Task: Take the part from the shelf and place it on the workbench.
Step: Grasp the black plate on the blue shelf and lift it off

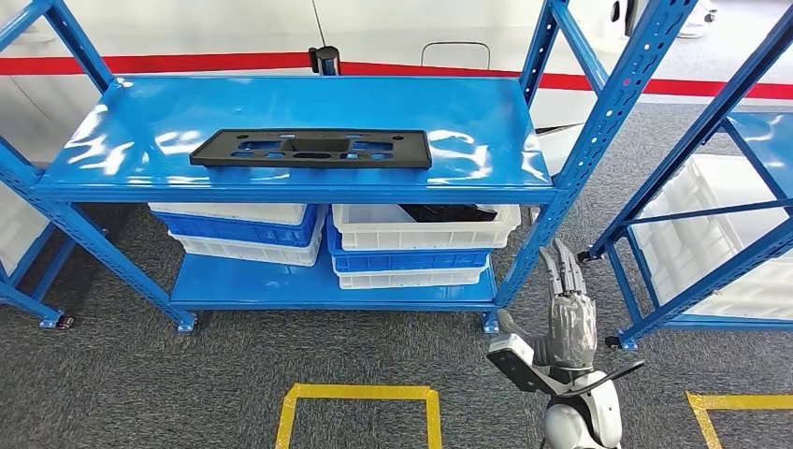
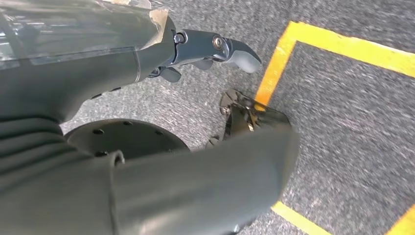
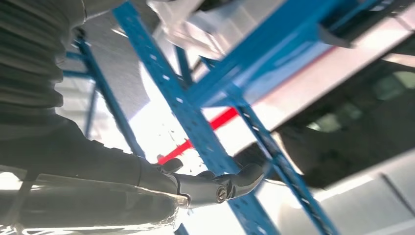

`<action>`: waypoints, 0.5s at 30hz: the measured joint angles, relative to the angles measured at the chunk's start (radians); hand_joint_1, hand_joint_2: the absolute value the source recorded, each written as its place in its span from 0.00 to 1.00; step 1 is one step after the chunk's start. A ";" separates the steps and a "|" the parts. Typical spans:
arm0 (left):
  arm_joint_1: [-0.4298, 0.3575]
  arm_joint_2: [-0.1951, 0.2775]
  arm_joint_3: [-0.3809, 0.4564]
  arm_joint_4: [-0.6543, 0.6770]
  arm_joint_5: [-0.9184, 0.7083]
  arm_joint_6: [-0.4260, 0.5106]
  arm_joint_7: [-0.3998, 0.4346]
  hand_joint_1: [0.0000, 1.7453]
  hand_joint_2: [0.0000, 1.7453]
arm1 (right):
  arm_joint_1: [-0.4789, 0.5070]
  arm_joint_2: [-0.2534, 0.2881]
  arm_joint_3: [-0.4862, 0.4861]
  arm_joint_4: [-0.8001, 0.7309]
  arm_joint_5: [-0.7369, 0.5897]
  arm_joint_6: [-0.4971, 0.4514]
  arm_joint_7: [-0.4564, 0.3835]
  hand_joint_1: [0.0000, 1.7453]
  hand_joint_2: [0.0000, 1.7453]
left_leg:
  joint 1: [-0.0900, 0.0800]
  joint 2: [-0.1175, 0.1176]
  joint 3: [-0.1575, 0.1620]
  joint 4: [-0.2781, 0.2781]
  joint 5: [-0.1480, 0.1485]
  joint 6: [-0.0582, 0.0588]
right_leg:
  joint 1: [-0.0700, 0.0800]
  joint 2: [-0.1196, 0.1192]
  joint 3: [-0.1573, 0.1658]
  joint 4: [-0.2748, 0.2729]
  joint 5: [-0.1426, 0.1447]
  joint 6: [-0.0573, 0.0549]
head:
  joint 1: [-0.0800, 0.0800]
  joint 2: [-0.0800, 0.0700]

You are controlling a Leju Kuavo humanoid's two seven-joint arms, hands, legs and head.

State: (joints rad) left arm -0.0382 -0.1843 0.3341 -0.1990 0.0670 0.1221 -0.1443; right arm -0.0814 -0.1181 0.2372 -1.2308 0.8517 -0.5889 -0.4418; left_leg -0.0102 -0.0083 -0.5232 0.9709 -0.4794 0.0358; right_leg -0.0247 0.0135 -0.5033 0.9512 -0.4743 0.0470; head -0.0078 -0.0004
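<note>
Head view: right hand (image 1: 567, 318) raised beside shelf (image 1: 299, 182) post, fingers straight and apart, holding nothing. Part (image 1: 311, 148) flat on top shelf board. Left hand (image 2: 215, 49) over floor, grip state unclear.

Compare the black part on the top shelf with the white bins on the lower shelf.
The black part is a flat, thin plate with cut-out openings; the white bins are deep, open-topped containers. The part lies alone on the bare blue top shelf, while the bins sit stacked with blue bins on the lower shelf. Both are long rectangles resting level on the same blue rack.
</note>
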 joint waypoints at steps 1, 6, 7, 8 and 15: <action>0.000 -0.001 0.000 0.001 -0.004 -0.005 -0.011 0.00 0.00 | -0.002 -0.002 0.016 -0.018 0.019 -0.009 0.001 0.00 1.00 | 0.000 0.000 0.000 0.000 0.000 0.000 | 0.000 0.000 0.000 0.000 0.000 0.000 | 0.000 0.000; 0.000 -0.004 -0.011 0.002 -0.029 -0.001 -0.070 0.00 0.00 | -0.052 -0.004 0.107 -0.072 0.118 -0.034 0.030 0.00 1.00 | 0.000 0.000 0.000 0.000 0.000 0.000 | 0.000 0.000 0.000 0.001 0.000 0.000 | 0.000 0.000; 0.000 -0.005 -0.017 0.002 -0.035 0.002 -0.081 0.00 0.00 | -0.071 -0.002 0.132 -0.078 0.137 -0.035 0.039 0.00 1.00 | 0.000 0.000 0.000 0.000 0.000 0.000 | 0.000 0.000 0.000 0.002 0.000 0.000 | 0.000 0.000; -0.001 -0.005 -0.022 0.002 -0.041 0.005 -0.093 0.00 0.00 | -0.093 -0.001 0.158 -0.082 0.155 -0.037 0.049 0.00 1.00 | 0.000 0.000 0.000 0.000 0.001 0.000 | 0.000 0.000 0.000 0.002 0.000 0.000 | 0.000 0.000; -0.002 -0.007 -0.059 0.004 -0.086 0.034 -0.152 0.00 0.00 | -0.231 0.018 0.306 -0.091 0.256 -0.028 0.127 0.00 1.00 | 0.000 0.000 0.000 0.000 0.002 0.000 | 0.000 -0.001 0.000 0.003 0.000 0.000 | 0.000 0.000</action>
State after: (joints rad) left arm -0.0402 -0.1911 0.2753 -0.1948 -0.0186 0.1562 -0.2962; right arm -0.3119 -0.1001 0.5434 -1.3214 1.1077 -0.6168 -0.3150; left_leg -0.0101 -0.0087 -0.5230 0.9710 -0.4777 0.0355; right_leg -0.0244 0.0127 -0.5035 0.9543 -0.4742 0.0469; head -0.0077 -0.0004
